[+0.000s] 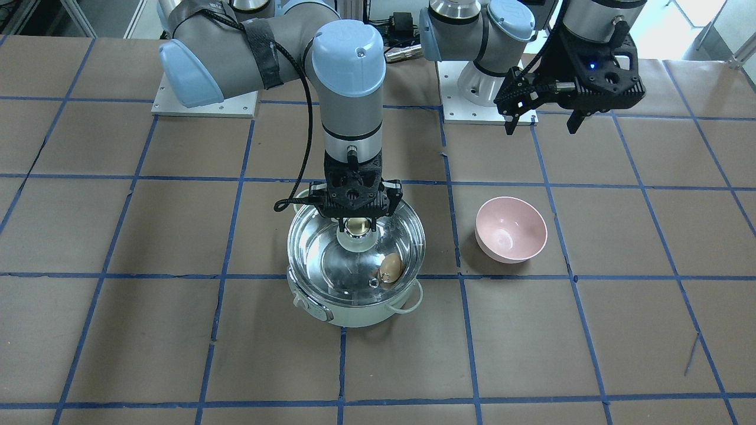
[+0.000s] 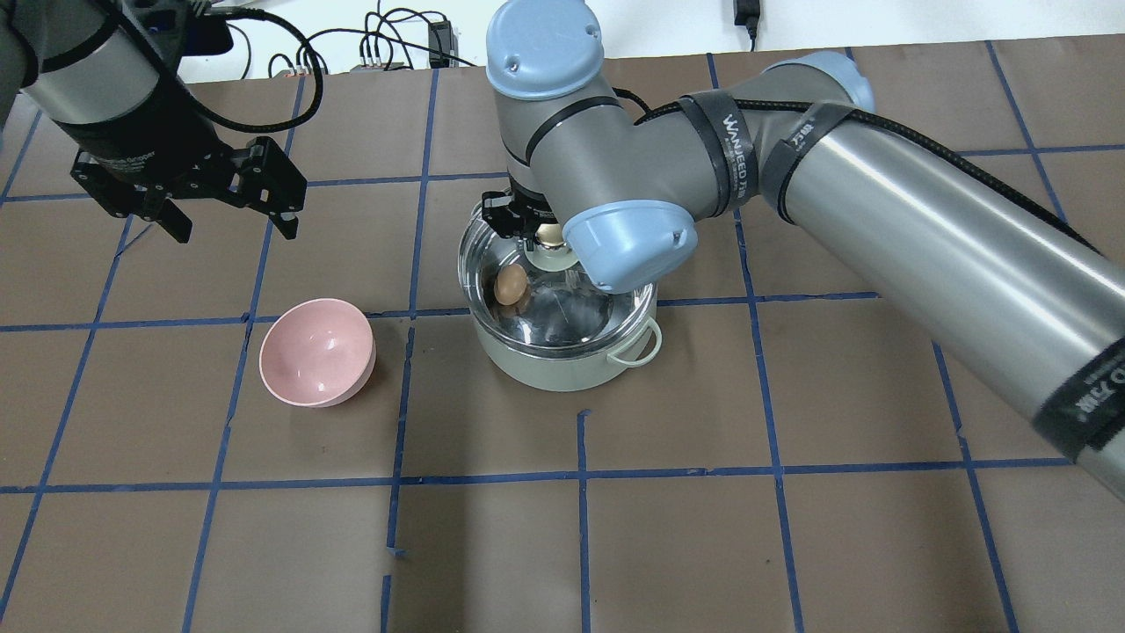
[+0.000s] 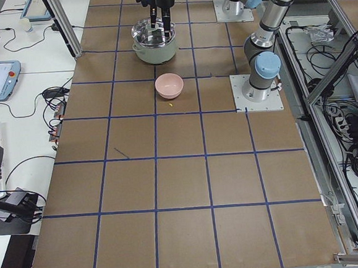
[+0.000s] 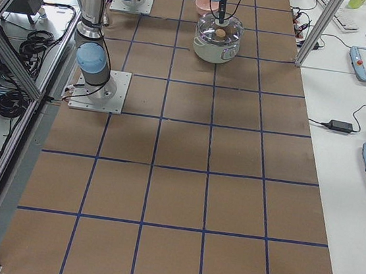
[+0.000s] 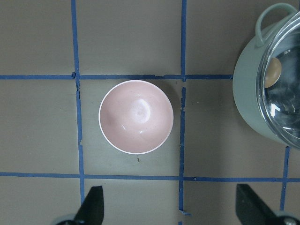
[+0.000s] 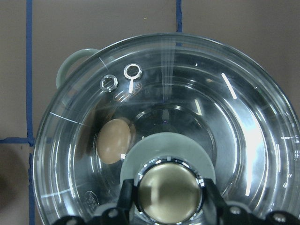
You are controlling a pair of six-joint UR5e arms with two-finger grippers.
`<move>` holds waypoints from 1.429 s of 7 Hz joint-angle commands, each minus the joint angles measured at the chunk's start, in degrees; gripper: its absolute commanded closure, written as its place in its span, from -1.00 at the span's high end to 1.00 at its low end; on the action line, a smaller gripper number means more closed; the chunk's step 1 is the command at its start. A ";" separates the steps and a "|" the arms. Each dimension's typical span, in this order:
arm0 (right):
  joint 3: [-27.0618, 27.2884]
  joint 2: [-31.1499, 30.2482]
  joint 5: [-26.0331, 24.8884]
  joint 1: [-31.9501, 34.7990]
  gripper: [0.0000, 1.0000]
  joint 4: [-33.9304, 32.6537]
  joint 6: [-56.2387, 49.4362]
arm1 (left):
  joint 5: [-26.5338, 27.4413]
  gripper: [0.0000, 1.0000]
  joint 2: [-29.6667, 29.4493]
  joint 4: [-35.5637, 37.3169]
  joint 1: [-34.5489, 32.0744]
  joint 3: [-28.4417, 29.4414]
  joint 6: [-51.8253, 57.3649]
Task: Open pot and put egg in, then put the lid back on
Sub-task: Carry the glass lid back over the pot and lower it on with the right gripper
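Note:
The pale mint-green pot [image 1: 354,316] stands mid-table with the tan-brown egg [image 1: 390,268] inside on the steel bottom. The clear glass lid [image 1: 319,248] lies over the pot's mouth; I cannot tell whether it rests fully on the rim. My right gripper [image 1: 358,225] comes straight down and is shut on the lid's brass-topped knob; in the right wrist view its fingers [image 6: 126,197] flank the knob, with the egg [image 6: 114,140] seen through the glass. My left gripper [image 2: 235,232] is open and empty, high above the table beyond the pink bowl. The left wrist view shows the pot's side [image 5: 248,98].
A pink bowl [image 1: 511,229] sits empty on the brown, blue-taped table to the pot's left side from the robot; it is also in the left wrist view [image 5: 136,116]. The right arm's long forearm [image 2: 923,237] spans the table's right half. Both arm bases stand at the table's edge.

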 commanded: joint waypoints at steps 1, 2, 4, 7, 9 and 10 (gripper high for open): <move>0.02 -0.05 -1.51 0.00 -0.52 -0.04 0.03 | 0.07 1.00 -0.09 0.17 0.00 -0.04 0.00; 0.11 -0.05 -1.52 0.00 -0.45 -0.04 0.20 | 0.15 1.00 0.00 0.17 0.00 -0.21 0.00; -0.24 -0.05 -1.44 0.00 -0.41 0.04 0.99 | 0.16 1.00 0.00 0.26 0.00 -0.30 0.09; -0.25 -0.14 -0.91 0.00 -0.33 -0.04 1.52 | 0.24 1.00 0.00 0.26 0.00 -0.21 0.09; -0.16 -0.14 -0.91 0.00 -0.10 -0.04 2.13 | 0.24 1.00 0.00 0.26 0.00 -0.21 0.09; -0.16 -0.14 -1.08 0.00 0.00 -0.04 2.14 | 0.24 1.00 0.00 0.17 0.00 -0.21 0.09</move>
